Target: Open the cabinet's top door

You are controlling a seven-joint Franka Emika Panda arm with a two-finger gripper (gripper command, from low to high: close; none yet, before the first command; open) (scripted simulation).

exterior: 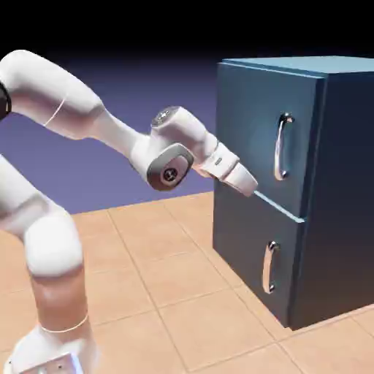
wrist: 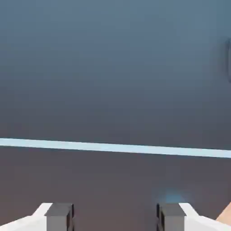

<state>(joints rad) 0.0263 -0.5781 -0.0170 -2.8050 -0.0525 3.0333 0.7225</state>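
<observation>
The dark-blue cabinet [exterior: 343,182] stands at the right in the exterior view. Its top door [exterior: 252,131] lies flush with the front and carries a long vertical silver handle [exterior: 282,146]. My gripper [exterior: 252,188] is close to the front face, at the seam between the two doors, left of and below that handle. In the hand view the top door [wrist: 113,67] fills the upper part, above a light-blue seam line [wrist: 113,147]. The gripper [wrist: 115,216] is open, and both grey fingertips [wrist: 58,215] hold nothing between them.
The lower door [exterior: 248,241] has a shorter silver handle [exterior: 270,267]. A tan tiled floor [exterior: 182,292] spreads in front of the cabinet. The arm's elbow and forearm [exterior: 109,131] reach in from the left.
</observation>
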